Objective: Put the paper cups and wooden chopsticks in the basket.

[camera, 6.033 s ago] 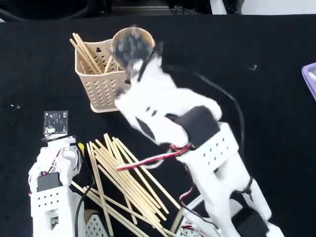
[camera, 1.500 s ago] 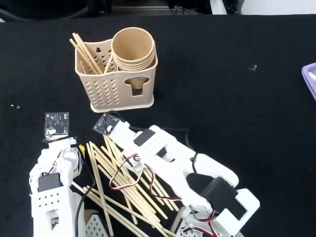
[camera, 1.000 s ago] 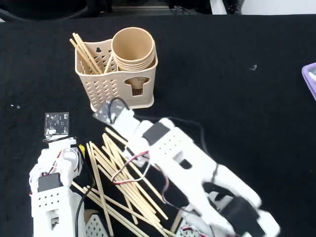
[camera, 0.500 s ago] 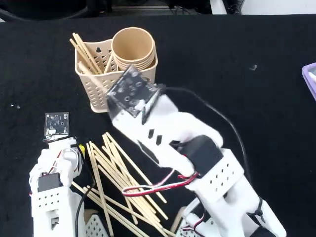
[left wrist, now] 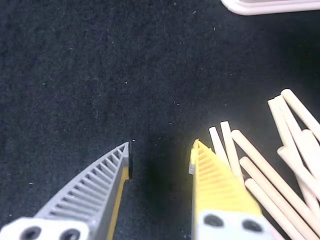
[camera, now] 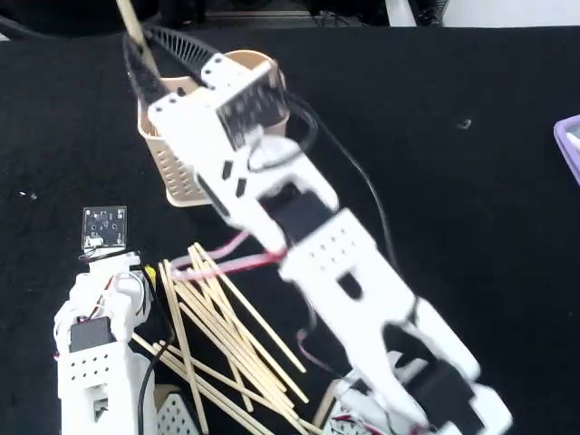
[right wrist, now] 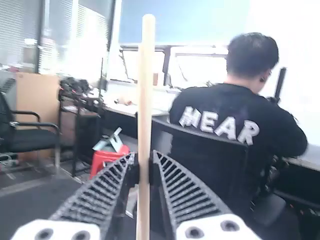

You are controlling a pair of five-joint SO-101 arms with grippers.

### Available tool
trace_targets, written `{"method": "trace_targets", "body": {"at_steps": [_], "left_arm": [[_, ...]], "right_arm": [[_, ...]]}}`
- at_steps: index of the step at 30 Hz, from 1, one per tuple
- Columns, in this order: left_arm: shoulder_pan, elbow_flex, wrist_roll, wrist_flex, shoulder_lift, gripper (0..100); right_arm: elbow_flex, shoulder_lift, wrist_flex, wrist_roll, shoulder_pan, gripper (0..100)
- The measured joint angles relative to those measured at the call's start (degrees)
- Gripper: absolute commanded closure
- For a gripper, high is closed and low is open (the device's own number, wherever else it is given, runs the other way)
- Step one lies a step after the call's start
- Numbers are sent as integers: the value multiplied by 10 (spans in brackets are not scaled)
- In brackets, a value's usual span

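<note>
My right gripper is raised above the left rim of the tan basket, shut on one wooden chopstick that points up and away. In the right wrist view the chopstick stands clamped between the black fingers of the right gripper. The arm hides most of the stacked paper cups in the basket. Several chopsticks lie in a loose pile on the black table. My left gripper rests open on the table beside the pile's ends.
A small square board sits on the left arm's wrist. A purple object pokes in at the right edge. A pale edge shows ahead of the left gripper.
My right arm dipped to the chopstick pile, took hold of one stick, and swung it up and back over the basket. The left arm has stayed put.
</note>
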Motion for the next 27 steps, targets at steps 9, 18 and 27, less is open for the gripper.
{"method": "trace_targets", "body": {"at_steps": [9, 18, 27], "left_arm": [[0, 0, 0, 0, 0, 798], [0, 0, 0, 0, 0, 798], [0, 0, 0, 0, 0, 798]], "right_arm": [[-51, 131, 14, 0, 32, 952], [-51, 70, 193, -5, 32, 828], [-19, -148, 486, -4, 7, 921]]}}
